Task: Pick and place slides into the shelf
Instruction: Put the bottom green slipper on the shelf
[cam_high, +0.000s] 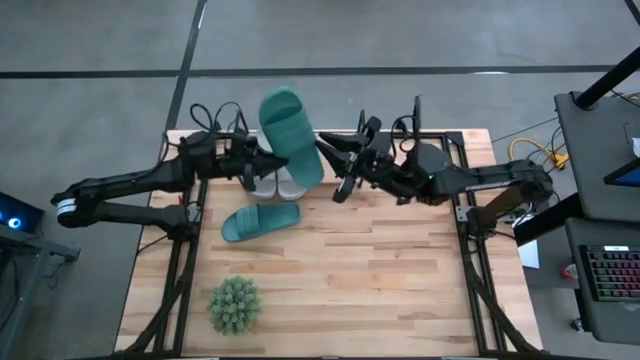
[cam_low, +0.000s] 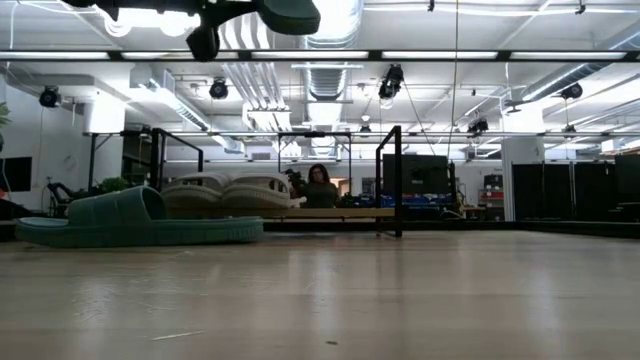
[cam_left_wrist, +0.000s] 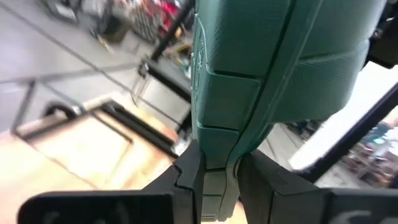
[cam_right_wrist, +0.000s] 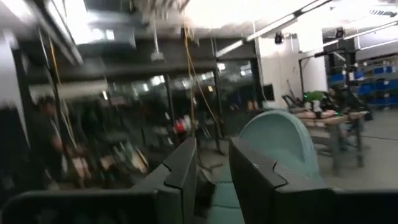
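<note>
Gripping the edge of a raised teal-green rubber slide sandal (cam_high: 291, 135) with a wide ribbed strap, the left gripper (cam_high: 252, 166) holds it in the air above the rack end of the table; its dark fingers (cam_left_wrist: 189, 177) pinch the sole's rim. The right gripper (cam_high: 343, 178) sits just beside that sandal, fingers slightly parted around nothing. Two light grey slides (cam_high: 277, 184) lie in the low black wire-frame shelf (cam_low: 391, 180). A second teal slide (cam_high: 260, 221) rests flat on the pale wood-plank table (cam_high: 380, 280), near a small spiky green plant (cam_high: 234, 304).
</note>
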